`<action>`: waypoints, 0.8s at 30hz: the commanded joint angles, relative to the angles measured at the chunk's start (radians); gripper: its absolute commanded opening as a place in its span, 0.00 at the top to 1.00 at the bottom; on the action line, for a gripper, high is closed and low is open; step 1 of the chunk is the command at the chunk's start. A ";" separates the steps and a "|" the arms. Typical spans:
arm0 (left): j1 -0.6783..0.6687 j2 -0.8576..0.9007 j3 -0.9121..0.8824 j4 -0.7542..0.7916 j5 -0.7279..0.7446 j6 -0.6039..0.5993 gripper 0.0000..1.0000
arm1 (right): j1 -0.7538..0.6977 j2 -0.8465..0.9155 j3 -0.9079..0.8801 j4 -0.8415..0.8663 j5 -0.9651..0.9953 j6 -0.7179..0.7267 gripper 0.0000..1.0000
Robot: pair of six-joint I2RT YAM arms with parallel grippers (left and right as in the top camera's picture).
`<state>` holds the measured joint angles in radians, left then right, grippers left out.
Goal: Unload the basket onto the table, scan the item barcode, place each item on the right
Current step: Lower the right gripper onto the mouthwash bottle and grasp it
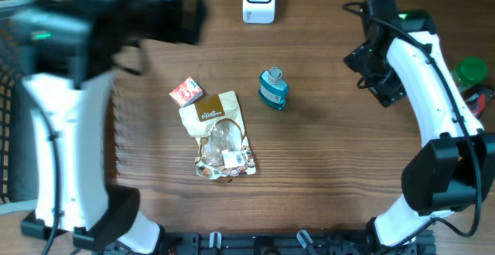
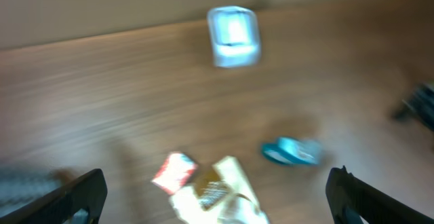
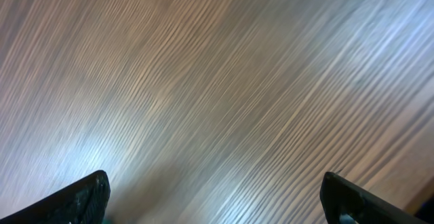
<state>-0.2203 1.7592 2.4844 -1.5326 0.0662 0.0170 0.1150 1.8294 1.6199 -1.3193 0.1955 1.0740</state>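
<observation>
Stretching under both arms, brown wood-grain desk (image 1: 340,178) bears a beige plastic snack pouch (image 1: 220,131); left and right jaws spread wide.

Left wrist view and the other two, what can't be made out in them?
Left wrist: motion blur smears the snack pouch, its lower part cut by the bottom edge; print unreadable.
Overhead: the pouch's white label is too small to read; the scanner is cut by the top edge.
Right wrist: only wooden table shows; items out of frame.
</observation>
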 commanded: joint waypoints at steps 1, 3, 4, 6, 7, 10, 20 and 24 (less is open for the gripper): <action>0.145 0.060 -0.040 0.011 -0.023 0.005 0.00 | 0.107 0.009 0.089 0.019 -0.115 -0.028 0.00; 0.186 0.089 -0.085 0.049 -0.020 0.005 0.00 | 0.189 0.009 0.168 0.024 -0.119 -0.026 0.00; 0.194 0.102 -0.115 0.078 -0.018 0.005 0.00 | 0.214 0.009 0.194 0.027 -0.124 -0.024 0.00; 0.197 0.121 -0.182 0.139 -0.019 0.005 0.00 | 0.272 0.009 0.260 0.028 -0.129 -0.002 0.01; 0.196 0.129 -0.228 0.179 -0.019 0.006 0.00 | 0.286 0.009 0.280 0.023 -0.130 0.012 0.00; 0.190 0.136 -0.347 0.272 -0.014 0.006 0.00 | 0.299 0.015 0.291 0.022 -0.192 0.060 0.00; 0.189 0.136 -0.645 0.484 0.020 0.035 0.00 | 0.348 0.145 0.291 0.055 -0.272 0.063 0.01; 0.189 0.137 -0.690 0.523 0.028 0.036 0.00 | 0.366 0.176 0.291 0.068 -0.277 0.064 0.01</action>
<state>-0.0280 1.9022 1.8210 -1.0260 0.0723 0.0330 0.4656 1.9842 1.8992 -1.2579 -0.0597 1.1255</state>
